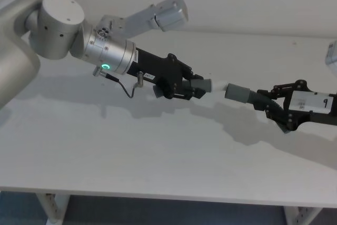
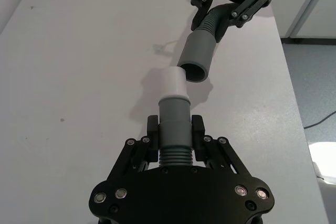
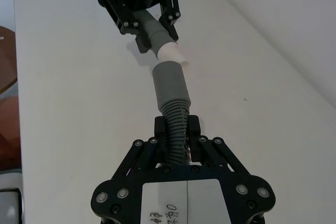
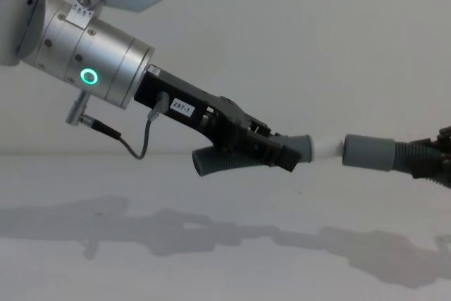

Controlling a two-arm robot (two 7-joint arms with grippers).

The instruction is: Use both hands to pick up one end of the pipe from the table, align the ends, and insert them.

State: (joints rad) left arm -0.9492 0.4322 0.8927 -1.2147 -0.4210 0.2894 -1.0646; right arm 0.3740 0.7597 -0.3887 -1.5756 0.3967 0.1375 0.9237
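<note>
1. Two grippers meet over the table in the head view. The left gripper reaches in from ten o'clock, its fingers pinching the white-tipped piece. The right gripper comes in from three o'clock, clamped on the collared piece. The white tip and the collar come together just right of centre, both lifted off the surface.

2. In the left wrist view, the fingers grip the smooth grey sleeve, which leaves the tip free for mating. As this gripper points, the collar's mouth lies toward one o'clock rather than twelve. Its dark opening shows beside the tip, so I judge the tip is at the rim and not yet inside.

3. In the right wrist view, this gripper squeezes the ribbed part of its piece, so the smooth collar stands out in front. The tip lies near twelve o'clock and touches the collar's edge at a slight angle.

4. In the chest view, seen side-on, the tip points to three o'clock and the collar faces nine, nearly on one line. The spare elbow end hangs toward seven o'clock under the left gripper, out of the way. A small correction in angle looks necessary before pushing.
</note>
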